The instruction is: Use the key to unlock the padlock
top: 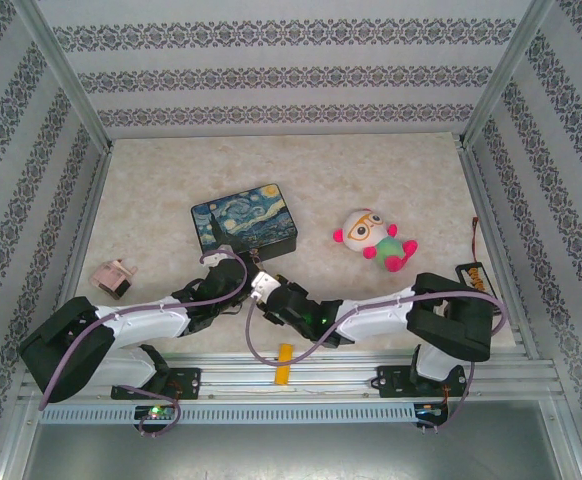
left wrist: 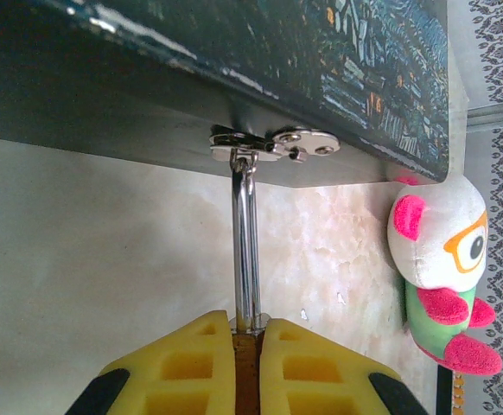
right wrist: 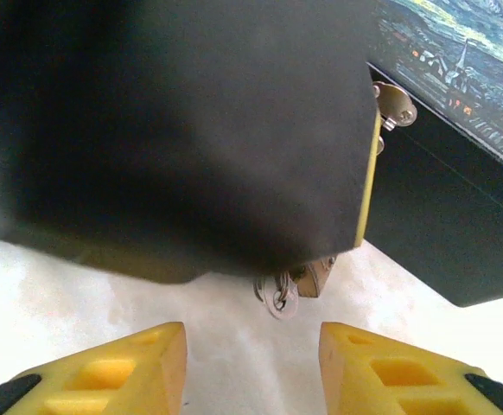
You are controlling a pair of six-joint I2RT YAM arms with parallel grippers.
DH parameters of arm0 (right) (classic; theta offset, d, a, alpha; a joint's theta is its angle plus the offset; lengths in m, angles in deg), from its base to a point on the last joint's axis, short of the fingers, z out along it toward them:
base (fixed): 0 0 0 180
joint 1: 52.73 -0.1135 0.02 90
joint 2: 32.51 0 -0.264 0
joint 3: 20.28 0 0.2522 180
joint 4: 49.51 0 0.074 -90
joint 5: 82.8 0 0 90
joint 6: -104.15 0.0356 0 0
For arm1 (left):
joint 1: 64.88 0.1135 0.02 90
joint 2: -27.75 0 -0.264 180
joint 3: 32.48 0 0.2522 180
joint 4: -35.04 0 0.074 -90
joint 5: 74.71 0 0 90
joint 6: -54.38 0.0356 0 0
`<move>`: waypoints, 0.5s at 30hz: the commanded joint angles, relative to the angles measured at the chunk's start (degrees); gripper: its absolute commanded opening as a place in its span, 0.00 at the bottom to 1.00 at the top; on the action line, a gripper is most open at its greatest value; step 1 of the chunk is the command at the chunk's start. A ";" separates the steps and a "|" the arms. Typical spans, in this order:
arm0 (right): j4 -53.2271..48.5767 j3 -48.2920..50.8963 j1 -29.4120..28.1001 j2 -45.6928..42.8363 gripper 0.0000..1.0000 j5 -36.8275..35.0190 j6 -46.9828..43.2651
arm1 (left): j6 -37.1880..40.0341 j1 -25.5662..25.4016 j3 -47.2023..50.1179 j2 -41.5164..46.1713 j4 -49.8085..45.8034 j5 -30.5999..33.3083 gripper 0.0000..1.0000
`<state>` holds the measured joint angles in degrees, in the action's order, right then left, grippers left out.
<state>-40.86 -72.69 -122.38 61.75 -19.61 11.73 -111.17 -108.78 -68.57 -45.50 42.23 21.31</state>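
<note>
Counted: one padlock (left wrist: 246,246), one starry-night tin (top: 246,222), one plush toy (top: 371,238), one orange-yellow block (top: 284,362), two grippers. The left wrist view gave the detail: left gripper (left wrist: 247,333) pressed together on the padlock's brass body, its smooth silvery shackle running up through the tin's metal clasp (left wrist: 273,143). The right wrist view added the key (right wrist: 277,296), a small looped grey metal bit touching the padlock's end, under the left gripper's dark bulk. Right gripper (right wrist: 251,341) stood spread, its recessed yellow pads (right wrist: 105,372) holding nothing.
</note>
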 commanded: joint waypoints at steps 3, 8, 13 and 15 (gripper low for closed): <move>0.08 -2.95 -0.45 2.95 0.46 -3.84 -3.11 | -1.71 -0.13 -1.01 0.40 -2.23 -0.12 0.00; 0.60 -4.27 0.54 5.48 0.44 -4.00 -2.89 | -1.44 -0.13 -1.05 0.33 -2.28 -0.73 0.00; 1.82 -4.11 1.76 6.63 0.40 -3.63 -1.84 | -1.22 -0.13 -0.98 0.48 -2.06 -0.97 0.00; 2.26 -3.82 2.20 6.90 0.39 -3.54 -1.21 | -1.20 -0.13 -0.96 0.41 -1.99 -1.02 0.00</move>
<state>-37.47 -76.43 -122.21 66.25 -22.38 9.68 -111.13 -108.63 -68.57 -45.50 41.62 21.97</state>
